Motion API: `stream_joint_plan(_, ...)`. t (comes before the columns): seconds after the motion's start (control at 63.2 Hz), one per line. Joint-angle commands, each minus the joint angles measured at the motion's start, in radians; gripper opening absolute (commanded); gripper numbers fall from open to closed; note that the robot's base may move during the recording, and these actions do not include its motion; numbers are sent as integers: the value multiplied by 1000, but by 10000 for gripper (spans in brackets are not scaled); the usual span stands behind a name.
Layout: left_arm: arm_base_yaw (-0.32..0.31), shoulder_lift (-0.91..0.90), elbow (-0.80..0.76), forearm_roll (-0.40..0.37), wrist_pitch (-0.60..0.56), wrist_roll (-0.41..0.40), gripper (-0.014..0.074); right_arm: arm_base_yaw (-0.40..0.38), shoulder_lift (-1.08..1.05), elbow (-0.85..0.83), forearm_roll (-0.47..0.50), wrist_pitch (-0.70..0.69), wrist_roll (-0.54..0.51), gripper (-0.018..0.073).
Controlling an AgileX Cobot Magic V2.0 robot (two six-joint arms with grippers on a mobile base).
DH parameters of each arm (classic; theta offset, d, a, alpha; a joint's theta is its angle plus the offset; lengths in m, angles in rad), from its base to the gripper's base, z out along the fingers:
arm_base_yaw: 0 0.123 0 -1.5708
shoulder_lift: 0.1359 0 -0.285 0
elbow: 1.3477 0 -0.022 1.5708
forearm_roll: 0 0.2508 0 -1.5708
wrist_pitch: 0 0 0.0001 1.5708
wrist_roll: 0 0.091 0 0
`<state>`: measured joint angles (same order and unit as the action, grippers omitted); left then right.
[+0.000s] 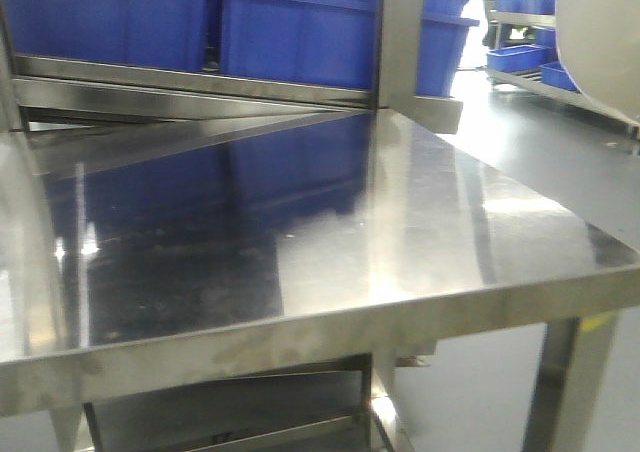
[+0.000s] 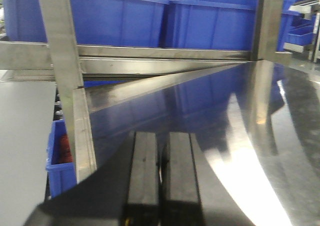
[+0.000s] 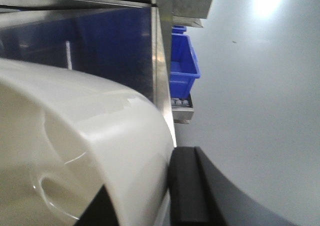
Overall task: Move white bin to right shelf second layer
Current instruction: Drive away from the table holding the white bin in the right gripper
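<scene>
Exterior front-facing view: a mirror-like steel table (image 1: 300,222) fills the frame, with blue crates (image 1: 290,22) racked along the upper edge. The white bin (image 1: 600,32) shows only as a pale curved wall in the upper right corner. It is raised and appears to hang off to the right of the tabletop rather than rest on it. Neither gripper is visible. A distant rack (image 1: 525,32) holding more blue crates sits beside the bin, too small to read.

Left wrist-mounted view: the left gripper (image 2: 161,178) sits at lower centre. Its two black fingers (image 2: 145,176) are pressed together with only a thin slit between them, and they carry nothing. It hangs over the reflective tabletop, facing the crates.

Right wrist-mounted view: the white bin (image 3: 90,136) fills the lower left. The right gripper (image 3: 142,206) pinches its wall, with one black finger (image 3: 186,186) outside at lower centre and a dark part of the other just showing inside. Grey floor (image 3: 260,86) takes up the right half.

Progress: the grasp and lift read as done. The carry, the setting down on the second layer of the right shelf, and the release are left. Only a short bit of roller rail can be made out, in the right wrist view, so the carry seems to be at an early stage.
</scene>
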<state>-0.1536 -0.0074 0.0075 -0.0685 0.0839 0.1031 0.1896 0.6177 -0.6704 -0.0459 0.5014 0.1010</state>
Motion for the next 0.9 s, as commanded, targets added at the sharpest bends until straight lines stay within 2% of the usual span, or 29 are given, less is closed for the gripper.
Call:
stream_joint_plan(0.0, -6, -14, 37, -5, -84, -4, 85, -7, -3, -33, 2, -105, -2, 57)
stream_joint_plan(0.885, -6, -14, 37, -5, -84, -4, 85, -7, -3, -33, 2, -105, -2, 57)
